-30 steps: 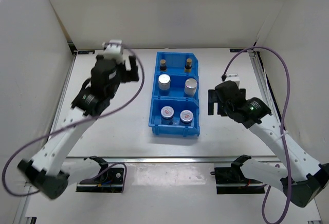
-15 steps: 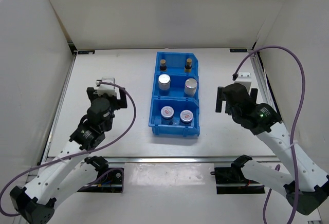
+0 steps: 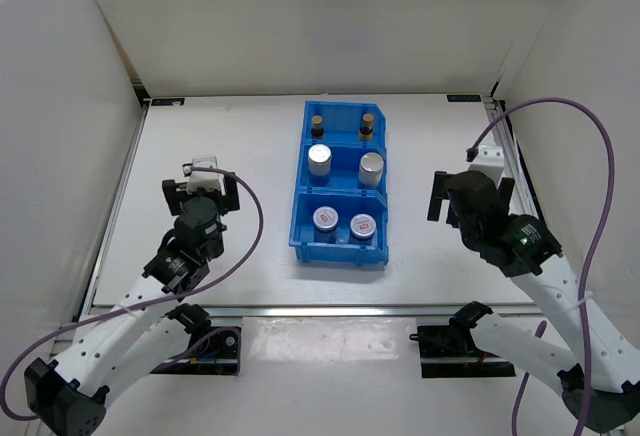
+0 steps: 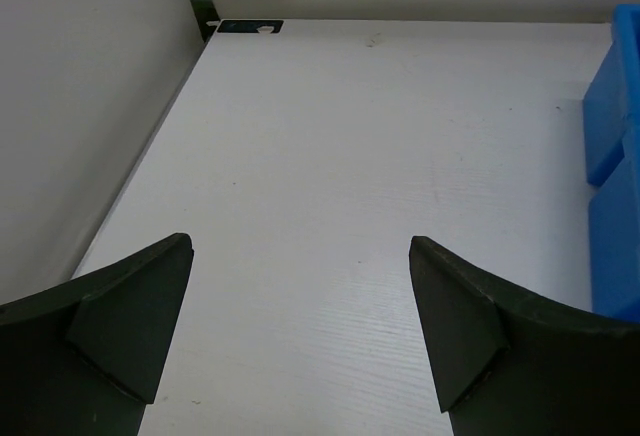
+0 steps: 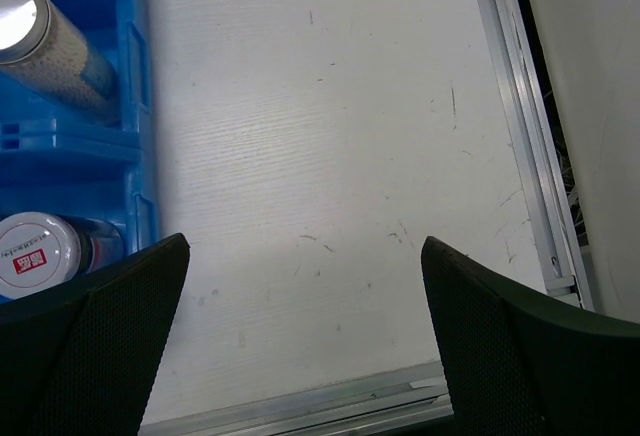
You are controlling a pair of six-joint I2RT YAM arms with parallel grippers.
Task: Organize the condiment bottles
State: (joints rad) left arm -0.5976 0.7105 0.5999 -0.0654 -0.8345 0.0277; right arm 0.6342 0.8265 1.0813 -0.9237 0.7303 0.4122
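Note:
The six condiment bottles stand in the blue bin (image 3: 341, 248). Two dark-brown bottles (image 3: 317, 125) (image 3: 367, 124) are in the far compartment. Two silver-lidded cylinders (image 3: 319, 160) (image 3: 371, 168) are in the middle one. Two short jars (image 3: 326, 219) (image 3: 362, 225) are in the near one. My left gripper (image 3: 201, 194) is open and empty over bare table, well left of the bin. My right gripper (image 3: 466, 194) is open and empty, right of the bin. The right wrist view shows one cylinder (image 5: 48, 48) and one jar (image 5: 38, 246) at its left edge, with the gripper (image 5: 305, 331) over bare table.
The white table has walls on three sides. A metal rail (image 5: 520, 126) runs along the right edge and another (image 3: 330, 309) along the near edge. The bin's side (image 4: 612, 146) shows at the right of the left wrist view, beside the open left gripper (image 4: 300, 331).
Both arms have drawn back from the bin. The left gripper moved from the far left of the bin toward the near edge. The right gripper moved right.

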